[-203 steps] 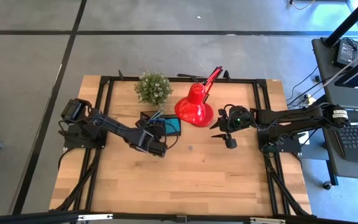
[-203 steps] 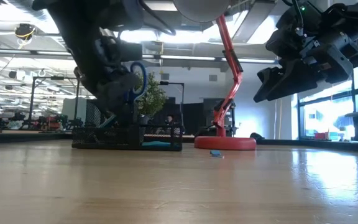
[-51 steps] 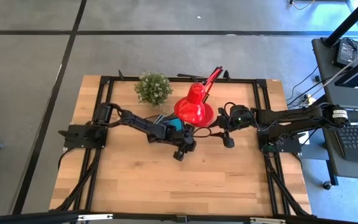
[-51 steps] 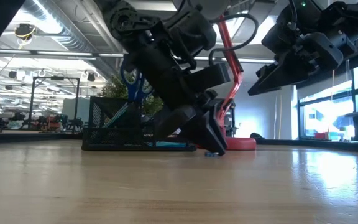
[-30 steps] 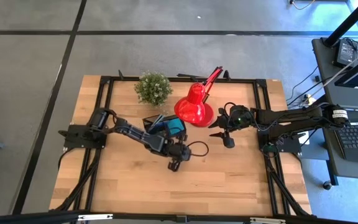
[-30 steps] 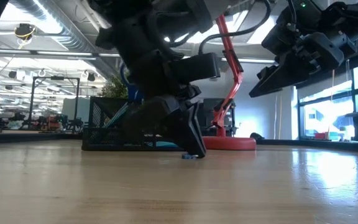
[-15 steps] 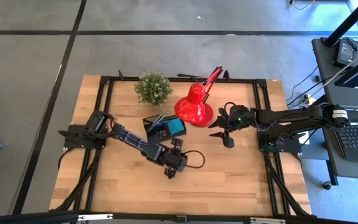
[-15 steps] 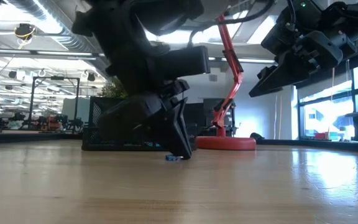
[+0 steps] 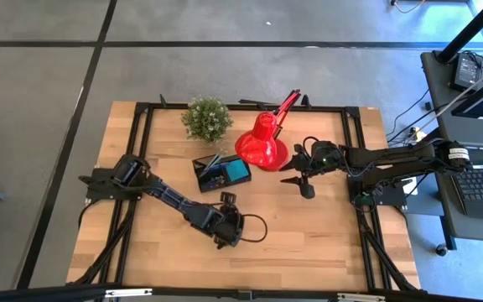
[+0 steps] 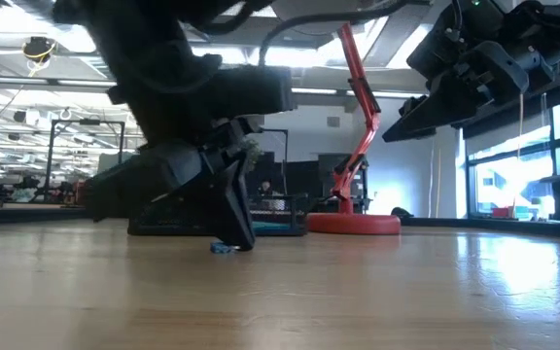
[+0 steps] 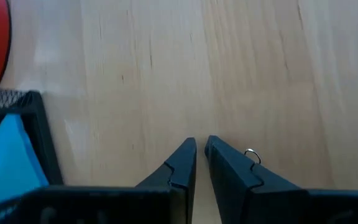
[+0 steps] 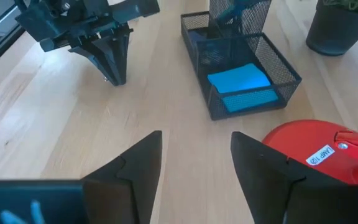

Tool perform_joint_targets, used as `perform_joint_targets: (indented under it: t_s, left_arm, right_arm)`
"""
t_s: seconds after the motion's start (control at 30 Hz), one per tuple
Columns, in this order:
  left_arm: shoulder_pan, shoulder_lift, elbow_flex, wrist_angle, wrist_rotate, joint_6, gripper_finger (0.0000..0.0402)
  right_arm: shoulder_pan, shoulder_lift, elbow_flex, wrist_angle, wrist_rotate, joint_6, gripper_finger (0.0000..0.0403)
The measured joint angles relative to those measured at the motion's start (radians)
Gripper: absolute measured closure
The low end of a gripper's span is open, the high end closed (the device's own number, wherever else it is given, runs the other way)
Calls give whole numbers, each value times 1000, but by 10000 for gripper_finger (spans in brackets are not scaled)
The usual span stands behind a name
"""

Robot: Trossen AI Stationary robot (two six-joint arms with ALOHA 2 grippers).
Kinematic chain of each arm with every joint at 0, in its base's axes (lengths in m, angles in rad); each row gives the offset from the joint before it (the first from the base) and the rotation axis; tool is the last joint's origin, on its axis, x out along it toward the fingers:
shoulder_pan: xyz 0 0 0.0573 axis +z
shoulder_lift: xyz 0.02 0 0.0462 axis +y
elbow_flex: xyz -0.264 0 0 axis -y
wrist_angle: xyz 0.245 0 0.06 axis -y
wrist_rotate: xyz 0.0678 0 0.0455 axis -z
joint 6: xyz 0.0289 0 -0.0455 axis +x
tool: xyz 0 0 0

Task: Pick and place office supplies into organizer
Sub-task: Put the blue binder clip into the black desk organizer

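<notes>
— What do we have on the left?

— The left gripper (image 9: 221, 238) is low on the table (image 9: 325, 243), at 6 o'clock from the organizer (image 9: 198, 164). Its fingers are nearly together, with only a thin slit between them. A tiny blue clip (image 10: 224, 248) lies on the wood right at the tips. We cannot tell whether it is pinched or only touched.

— And the organizer?

— It sits at 8 o'clock from the lamp (image 9: 261, 147), with a blue pad (image 9: 236, 170) lying flat in it.

— Any writing?

— We see a small white label (image 12: 322, 153) on the red lamp, but we cannot read it for sure.

— The right side?

— The right gripper (image 9: 297, 183) hangs above the table at 4 o'clock from the lamp, jaws about half open and holding nothing.
</notes>
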Motion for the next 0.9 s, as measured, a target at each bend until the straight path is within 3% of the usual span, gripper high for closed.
perform_joint_targets:
  t_s: [0.23, 0.63, 0.9]
  left_arm:
    - [-42, -59, -72, -35, -10, -110, 359]
    - [-69, -220, -337, 146, -21, -227, 387]
    - [-94, -279, -407, 118, -45, -299, 387]
  right_arm:
    - [0, 0, 0, 15, 0, -1, 208]
    - [0, 0, 0, 55, 0, 8, 208]
    - [0, 0, 0, 62, 0, 7, 208]
